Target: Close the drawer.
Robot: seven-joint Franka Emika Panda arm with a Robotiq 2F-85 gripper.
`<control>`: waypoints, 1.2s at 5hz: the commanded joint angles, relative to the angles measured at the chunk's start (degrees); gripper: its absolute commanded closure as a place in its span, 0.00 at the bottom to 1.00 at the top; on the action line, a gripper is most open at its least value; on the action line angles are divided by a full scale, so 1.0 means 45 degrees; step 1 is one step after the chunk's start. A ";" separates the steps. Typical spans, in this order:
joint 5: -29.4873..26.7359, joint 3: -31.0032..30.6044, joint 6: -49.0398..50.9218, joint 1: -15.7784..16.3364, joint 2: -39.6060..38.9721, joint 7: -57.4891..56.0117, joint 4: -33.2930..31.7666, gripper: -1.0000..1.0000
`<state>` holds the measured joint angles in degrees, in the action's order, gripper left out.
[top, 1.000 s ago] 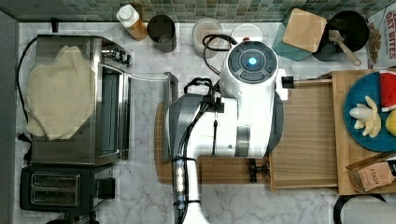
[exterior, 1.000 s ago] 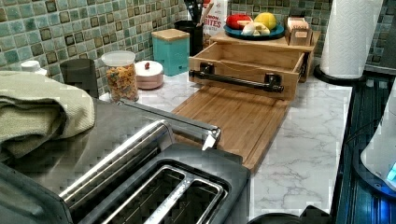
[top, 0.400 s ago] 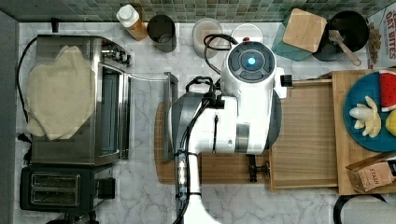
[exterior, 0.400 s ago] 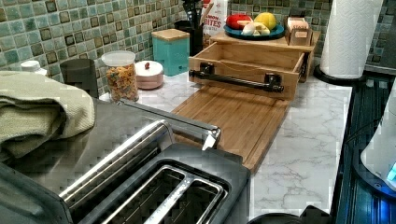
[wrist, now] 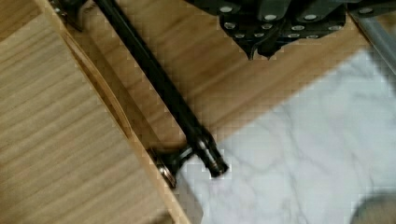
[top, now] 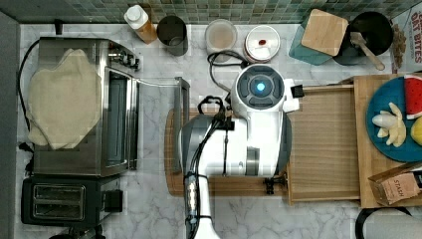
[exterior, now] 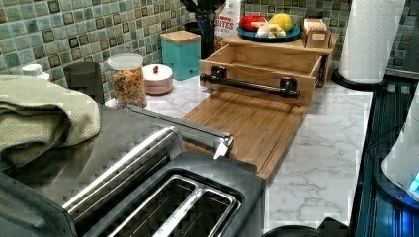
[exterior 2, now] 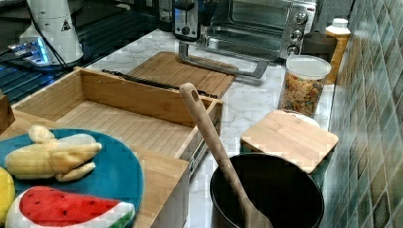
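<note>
The drawer (top: 323,144) is a shallow light-wood tray with a striped floor. It stands pulled out from under the wooden shelf, as the left view (exterior: 262,61) and right view (exterior 2: 123,128) also show. A black bar handle (exterior: 249,84) runs along its front wall. In the wrist view my gripper (wrist: 261,52) hangs shut with nothing in it. It is over the bamboo cutting board (wrist: 201,60), just outside the handle (wrist: 159,88) and apart from it. In the top view my white arm (top: 259,124) covers the drawer's front.
A steel toaster oven (top: 99,99) with its glass door (top: 159,124) folded down sits beyond the cutting board (exterior: 252,123). A toaster (top: 59,201) stands beside it. Jars line the tiled wall. A blue plate (top: 393,119) of toy fruit rests on the shelf.
In the top view my arm's forearm has shifted slightly over the cutting board. The drawer stays pulled out just as far.
</note>
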<state>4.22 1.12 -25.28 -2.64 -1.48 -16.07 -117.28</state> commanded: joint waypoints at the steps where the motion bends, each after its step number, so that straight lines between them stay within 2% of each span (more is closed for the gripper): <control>1: 0.0672 -0.0155 -0.1273 0.0180 0.1242 -0.3985 -0.2330 1.00; 2: 0.0218 0.0077 -0.2614 0.0029 0.1749 -0.5620 -0.3626 1.00; 4: 0.1002 0.0088 -0.5080 -0.0086 0.1901 -0.5664 -0.5359 1.00; 5: 0.1442 0.0329 -0.5900 -0.0300 0.1702 -0.6216 -0.5813 1.00; 6: 0.1116 0.0666 -0.5447 -0.0505 0.1316 -0.7709 -0.5424 1.00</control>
<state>8.21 1.37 -50.13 -2.90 4.09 -43.70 -142.79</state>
